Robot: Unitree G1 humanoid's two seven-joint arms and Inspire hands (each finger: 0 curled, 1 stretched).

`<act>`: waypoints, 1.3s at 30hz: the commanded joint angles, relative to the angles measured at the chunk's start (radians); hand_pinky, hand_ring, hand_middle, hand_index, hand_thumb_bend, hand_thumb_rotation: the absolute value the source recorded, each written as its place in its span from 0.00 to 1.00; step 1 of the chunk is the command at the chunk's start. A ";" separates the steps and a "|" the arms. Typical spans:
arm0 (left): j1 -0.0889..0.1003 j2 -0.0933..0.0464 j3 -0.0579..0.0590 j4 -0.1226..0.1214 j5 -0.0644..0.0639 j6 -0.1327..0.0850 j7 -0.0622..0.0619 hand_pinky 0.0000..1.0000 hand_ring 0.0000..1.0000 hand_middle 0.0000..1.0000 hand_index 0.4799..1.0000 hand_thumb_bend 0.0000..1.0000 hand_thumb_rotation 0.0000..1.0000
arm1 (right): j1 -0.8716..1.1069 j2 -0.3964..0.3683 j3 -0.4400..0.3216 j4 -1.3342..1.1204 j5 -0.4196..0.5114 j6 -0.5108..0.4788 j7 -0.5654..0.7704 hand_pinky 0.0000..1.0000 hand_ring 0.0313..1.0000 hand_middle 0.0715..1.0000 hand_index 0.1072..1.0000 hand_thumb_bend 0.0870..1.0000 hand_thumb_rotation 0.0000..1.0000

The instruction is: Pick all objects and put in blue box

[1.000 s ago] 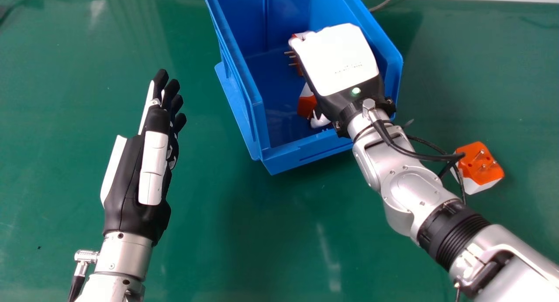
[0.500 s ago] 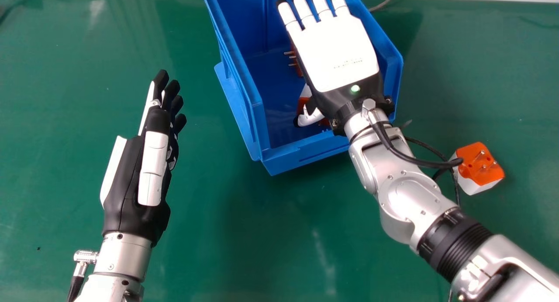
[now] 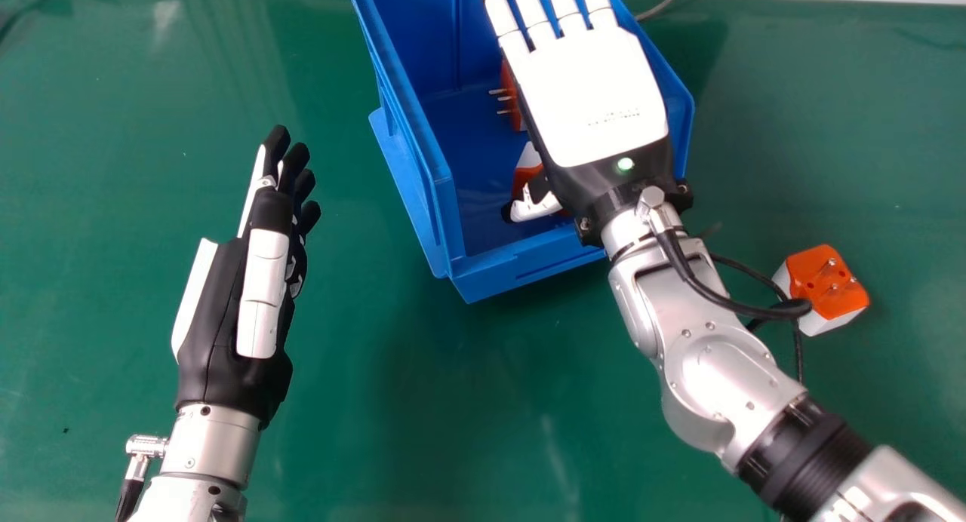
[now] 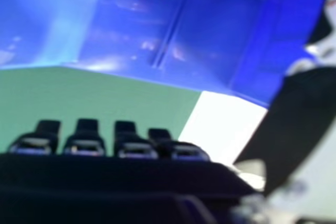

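Right hand (image 3: 592, 96) over blue box (image 3: 513, 265) — plugs (image 3: 528, 160) inside, partly hidden

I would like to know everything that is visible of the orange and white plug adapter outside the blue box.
The plug adapter has an orange face with metal pins and small holes, above a white body; it looks like hard plastic. It rests at an angle on the green table, right of the blue box, pins upward. A black cable passes by its left side; whether they touch, I cannot tell.
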 commanded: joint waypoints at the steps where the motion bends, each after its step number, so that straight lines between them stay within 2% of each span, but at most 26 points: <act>1: -0.006 0.008 0.001 -0.018 -0.001 -0.010 -0.001 1.00 1.00 1.00 1.00 0.81 1.00 | 0.016 -0.007 -0.023 -0.069 -0.031 0.011 -0.015 1.00 1.00 1.00 1.00 1.00 0.35; 3: -0.006 0.010 0.001 -0.017 0.003 -0.012 -0.002 1.00 1.00 1.00 1.00 0.81 1.00 | 0.037 -0.007 -0.031 -0.112 -0.036 0.014 -0.014 1.00 1.00 1.00 1.00 1.00 0.35; 6: -0.006 0.007 0.002 -0.014 -0.003 -0.014 -0.003 1.00 1.00 1.00 1.00 0.81 1.00 | 0.065 -0.004 -0.041 -0.172 -0.044 0.016 0.003 1.00 1.00 1.00 1.00 1.00 0.35; 11: -0.004 0.006 0.002 -0.014 0.000 -0.017 0.000 1.00 1.00 1.00 1.00 0.81 1.00 | 0.116 -0.010 -0.050 -0.265 -0.080 0.014 0.026 1.00 1.00 1.00 1.00 0.99 0.35; 15: -0.001 0.003 0.003 -0.012 -0.003 -0.027 -0.003 1.00 1.00 1.00 1.00 0.82 1.00 | 0.165 -0.009 -0.066 -0.355 -0.113 0.019 0.058 1.00 1.00 1.00 1.00 0.99 0.36; 23: 0.006 0.003 0.002 -0.026 -0.005 -0.015 -0.001 1.00 1.00 1.00 1.00 0.82 1.00 | 0.271 0.012 -0.084 -0.524 -0.186 0.024 0.127 1.00 1.00 1.00 1.00 1.00 0.38; 27: 0.007 -0.003 0.001 -0.023 -0.009 -0.029 -0.003 1.00 1.00 1.00 1.00 0.83 1.00 | 0.330 0.020 -0.091 -0.613 -0.200 0.006 0.162 1.00 1.00 1.00 1.00 0.99 0.39; 30: 0.013 0.000 -0.002 -0.035 -0.001 -0.015 0.001 1.00 1.00 1.00 1.00 0.83 1.00 | 0.391 0.016 -0.099 -0.673 -0.234 0.006 0.185 1.00 1.00 1.00 1.00 0.99 0.39; 32: 0.019 0.000 -0.004 -0.048 -0.001 -0.003 0.004 1.00 1.00 1.00 1.00 0.83 1.00 | 0.439 0.015 -0.109 -0.709 -0.260 0.008 0.195 1.00 1.00 1.00 1.00 0.99 0.39; 39: 0.023 -0.003 -0.002 -0.057 -0.017 0.001 -0.002 1.00 1.00 1.00 1.00 0.84 1.00 | 0.639 0.004 -0.173 -0.836 -0.316 -0.003 0.191 1.00 1.00 1.00 1.00 0.99 0.39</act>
